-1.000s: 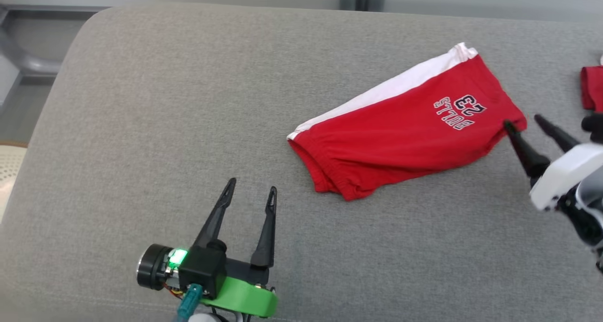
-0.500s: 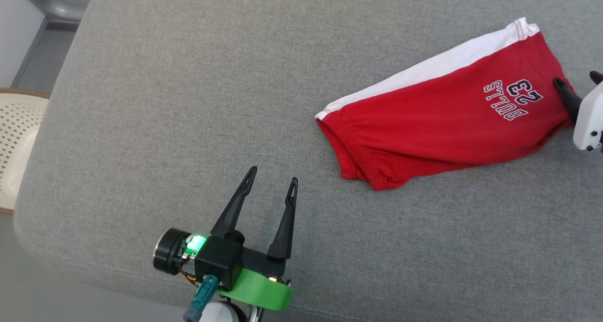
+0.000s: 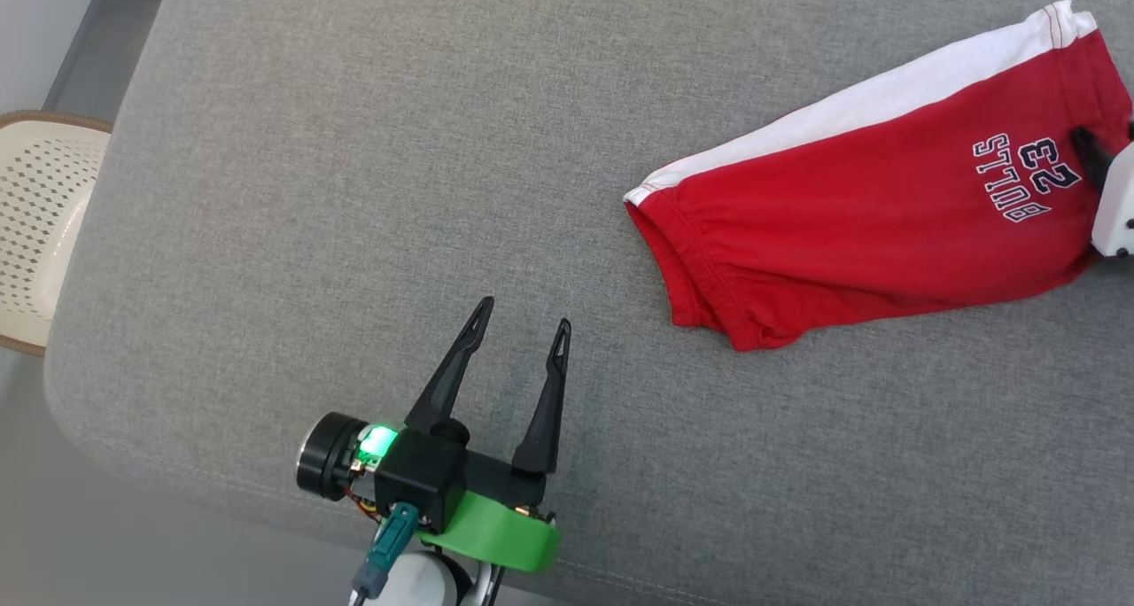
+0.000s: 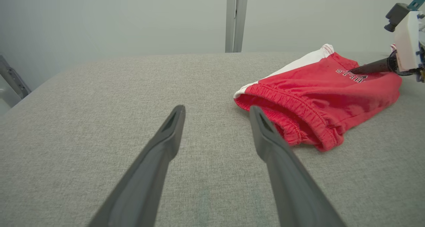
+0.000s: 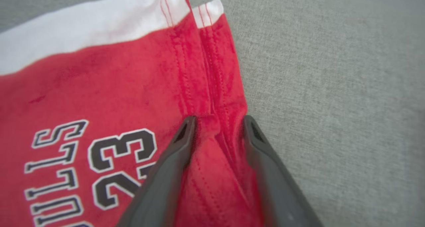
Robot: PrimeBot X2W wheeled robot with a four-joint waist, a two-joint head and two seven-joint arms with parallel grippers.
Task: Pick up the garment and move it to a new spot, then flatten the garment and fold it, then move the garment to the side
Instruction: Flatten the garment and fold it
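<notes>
The garment (image 3: 868,207) is a pair of red shorts with a white side stripe and dark "BULLS 23" lettering, lying flat on the grey cushion (image 3: 354,145). Its elastic waistband (image 4: 298,111) faces my left gripper (image 3: 523,314), which hovers open and empty to the left of it, fingers (image 4: 159,154) spread over bare cushion. My right gripper (image 5: 219,119) stands over the leg hem (image 5: 212,71) at the far end of the shorts. Its jaws are partly closed, and a ridge of red cloth bunches between the two fingertips. The same gripper (image 3: 1103,136) is cut by the right edge of the head view.
The cushion's rounded front-left edge (image 3: 97,393) drops off near my left arm. A cream perforated basket (image 3: 35,225) sits beyond that edge. A grey vertical post (image 4: 235,19) stands behind the cushion. Wide bare cushion lies left of the shorts.
The head camera has shifted, sliding the scene right and up. My right gripper has come down from beside the hem onto it, and its jaws have narrowed around the cloth. The left gripper has sunk a little, still open.
</notes>
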